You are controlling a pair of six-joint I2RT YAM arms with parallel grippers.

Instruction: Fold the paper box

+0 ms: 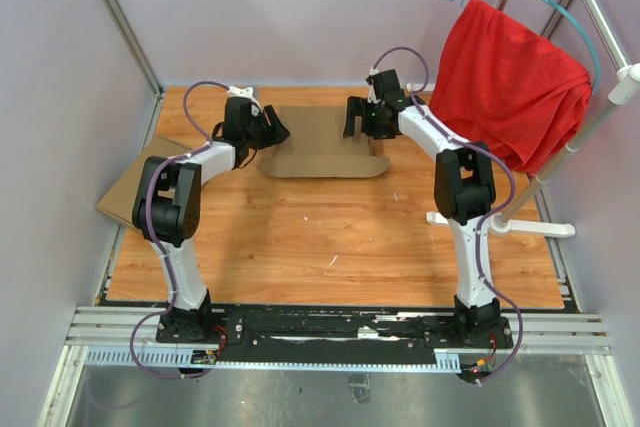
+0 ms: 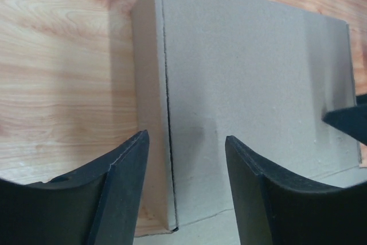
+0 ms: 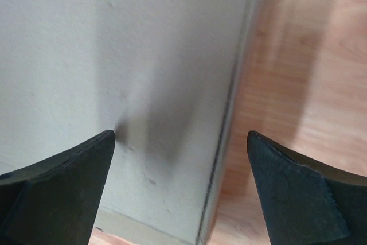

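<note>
**Box [image 1: 320, 137] lies closed and flat, both pincers spread above its ends**

The box sits directly beneath both pincers with its lid down. A rounded flap [image 1: 325, 169] juts out flat onto the table [image 1: 330, 237] just behind them, on the side of the arm bases.

The left pincer [image 2: 186, 139] is spread partway and pinches nothing. Its fingers [image 2: 117, 193] straddle the box's left side wall, one over bare wood outside the box and the other over the lid. The right pincer [image 3: 180, 136] is spread wide and is also empty. The box's right edge runs between its fingers, with lid under the inner finger and table under the outer one. I cannot tell whether either pincer touches the cardboard.

The step in hand looks like the final closure, since the lid is down but the flap is not yet tucked. To do it well:

- **Pin first.** One pincer should press on the lid below it before anything is pushed. The box looks light and would likely slide on the smooth wood.
- **Spare the seam.** The pressing pincer should stay clear of the seam where the flap has to enter.
- **Bend at the crease.** The other pincer should reach back to the flap and raise it along its score line, not mid-panel, because corrugated board tends to kink or spring back.
- **Push toward the hold.** The flap should be fed in toward the pinning pincer, so the box is braced rather than shoved away.
</note>
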